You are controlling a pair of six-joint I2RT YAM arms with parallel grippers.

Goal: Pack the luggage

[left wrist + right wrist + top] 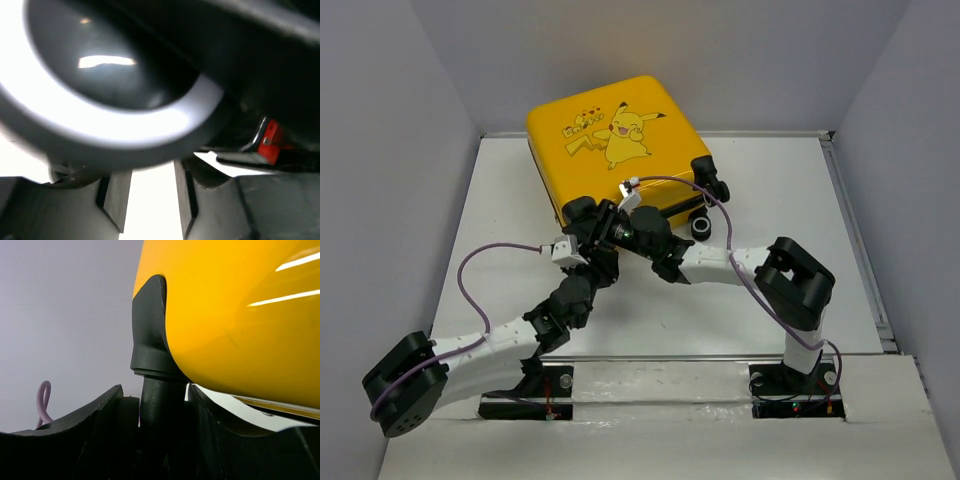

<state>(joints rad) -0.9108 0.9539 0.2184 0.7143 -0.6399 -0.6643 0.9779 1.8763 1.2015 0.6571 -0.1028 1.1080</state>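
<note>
Luggage (610, 130) lies shut, print up, far on the counter (770, 180); step judged as positioning it by its casters: right claw (157, 405) clamped on a caster stem (150, 340), left claw (152, 200) apart beneath a caster wheel (115, 75), probably needing closure next.

Both your arms reach in to the near edge of the luggage (610, 130), wrists almost touching. Left arm (470, 350) has its elbow folded far back; left gripper (583, 214) sits at the near-left corner, fingers parted. Right gripper (162, 390) is clamped on the luggage's caster stem (160, 410).
</note>
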